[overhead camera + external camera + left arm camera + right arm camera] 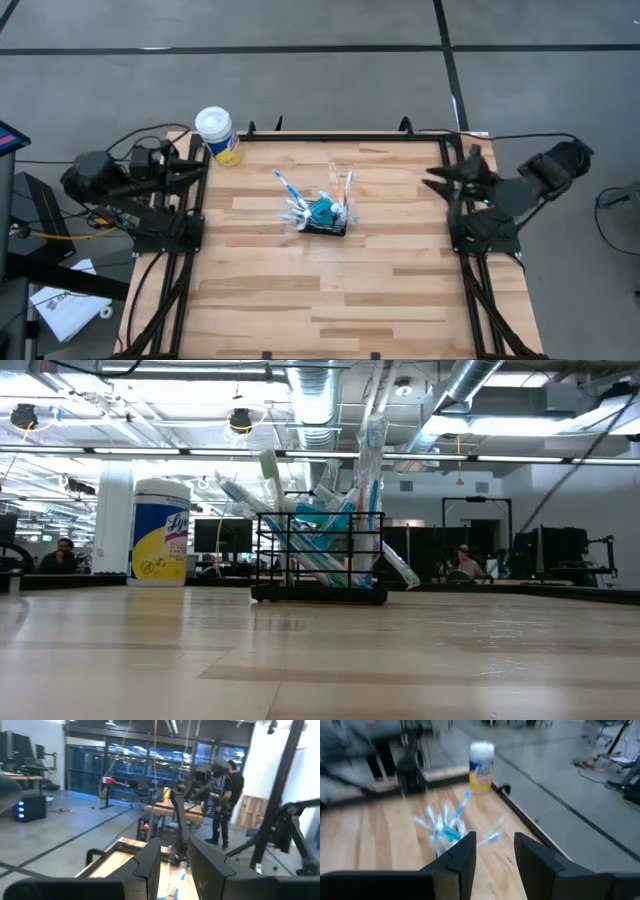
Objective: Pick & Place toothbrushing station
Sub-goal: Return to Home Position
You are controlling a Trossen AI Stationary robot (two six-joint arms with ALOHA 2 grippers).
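- Left gripper [175, 870] and right gripper [495, 857] both gape empty (at the wooden table's [400, 290] sides)
- I fear the slim blue-and-white toothbrushes [285, 184], leaning outward, may topple the small black wire-mesh basket [326, 226]

your table [300, 290] is a pale wooden top, its planks running left to right, with a black metal frame [330, 137] along its edges. you'll find the black wire-mesh basket [325, 222] standing upright on the wood near the middle, a little toward the far side and well apart from the frame. the white-lidded canister [217, 133] with the yellow label stands upright at the far left corner, just beside the frame and well apart from the basket.
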